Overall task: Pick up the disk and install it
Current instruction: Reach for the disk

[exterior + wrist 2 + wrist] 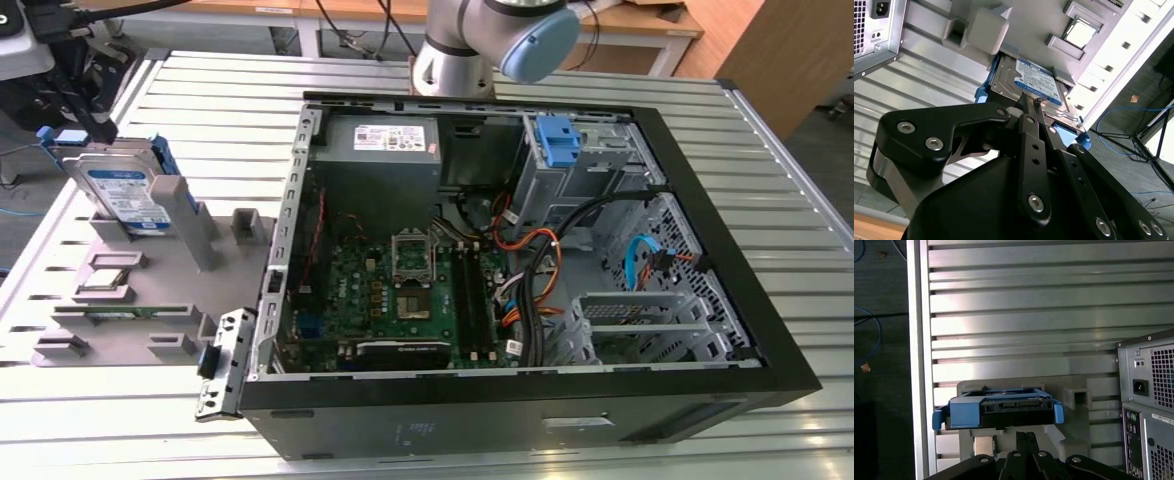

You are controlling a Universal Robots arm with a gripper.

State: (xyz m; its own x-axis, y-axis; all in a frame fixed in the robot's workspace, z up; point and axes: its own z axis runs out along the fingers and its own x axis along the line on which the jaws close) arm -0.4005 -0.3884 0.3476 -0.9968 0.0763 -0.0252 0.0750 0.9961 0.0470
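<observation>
Disk (127, 190) stands on edge in a slot of the grey fixture (160, 300), on the slatted metal table (534, 75), at the exterior view's left, well apart from any bay of the computer case (781, 330). It is not installed.

Gripper (1032, 102) is clenched: in the second wrist view its two black fingers (1026, 120) lie together with only a thin slit between them and nothing held. The fingertips are just beside the disk's upper edge; whether they touch it cannot be told.

Surroundings: the case lies open on its side just beside the fixture. Inside it are a grey power-supply box (387, 140), a bare blue bracket (558, 140), a green motherboard (400, 290) and loose orange, blue and black cables (534, 250). A square processor chip (1080, 31) sits in a fixture recess near the disk.

Materials: the disk is flat silver metal with a white-and-blue label and blue plastic rails on both sides, seen edge-on in the first wrist view (1004, 407). The fixture is matt grey plastic with blocky ribs. The table is ribbed, reflective aluminium
</observation>
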